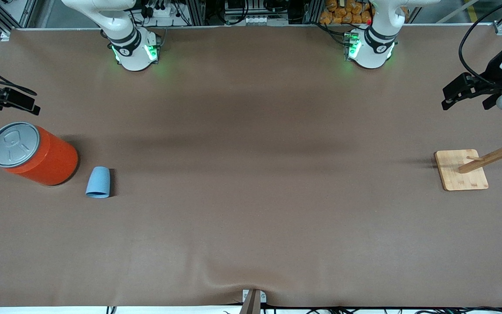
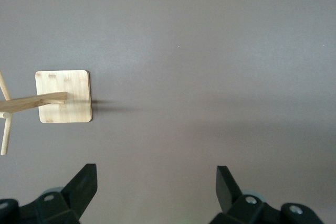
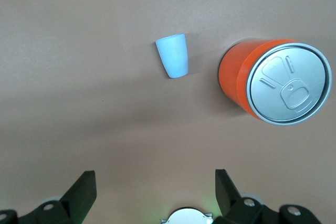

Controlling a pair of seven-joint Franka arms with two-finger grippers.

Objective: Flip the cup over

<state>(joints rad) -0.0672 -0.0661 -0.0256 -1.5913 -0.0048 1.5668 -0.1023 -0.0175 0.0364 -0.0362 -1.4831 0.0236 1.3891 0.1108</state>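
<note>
The small light-blue cup [image 1: 98, 182] appears to lie on its side on the brown table, its wide rim toward the front camera, beside the orange can [image 1: 42, 158]. It also shows in the right wrist view [image 3: 173, 55], apart from my fingers. My right gripper [image 1: 33, 102] is open and empty, up over the table's edge at the right arm's end, by the can; its own view [image 3: 155, 179] shows bare table between the fingers. My left gripper [image 1: 447, 99] is open and empty over the left arm's end of the table, also seen in its own view [image 2: 156, 177].
The large orange can with a grey lid [image 3: 275, 81] stands upright close to the cup. A wooden peg stand on a bamboo base [image 1: 460, 170] stands at the left arm's end, also in the left wrist view [image 2: 64, 97].
</note>
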